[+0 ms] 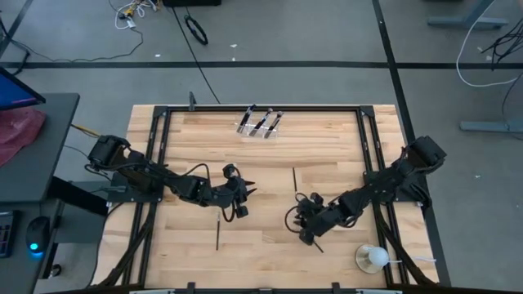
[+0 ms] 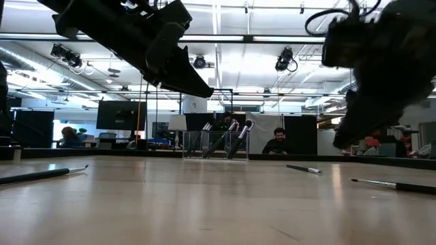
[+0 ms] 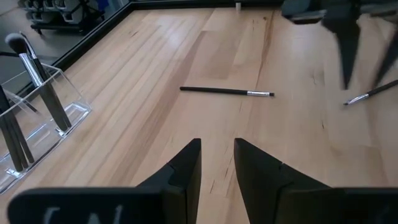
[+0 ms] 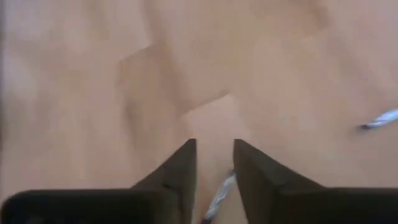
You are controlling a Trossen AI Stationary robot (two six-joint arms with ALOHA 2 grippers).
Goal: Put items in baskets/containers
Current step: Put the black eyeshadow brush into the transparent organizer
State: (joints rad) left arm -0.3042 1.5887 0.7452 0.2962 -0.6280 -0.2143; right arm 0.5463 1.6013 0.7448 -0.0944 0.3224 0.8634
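A clear holder (image 1: 260, 124) stands at the table's far middle with three black brushes upright in it, also in the left wrist view (image 3: 37, 124). Three more brushes lie flat on the wood: one at the middle (image 1: 294, 180), one near the left arm (image 1: 217, 233), one under my right gripper (image 1: 316, 243). My right gripper (image 1: 304, 235) hangs open above that brush, whose silver ferrule (image 4: 217, 196) shows between the fingers; the brush lies on the table (image 2: 395, 184). My left gripper (image 3: 217, 143) is open over bare wood left of centre, with nothing between its fingers.
A white round object on a clear base (image 1: 372, 258) stands at the near right corner, close on the near side of my right arm. A black frame (image 1: 163, 110) runs round the wooden table top. Bare wood lies between the left gripper and the holder.
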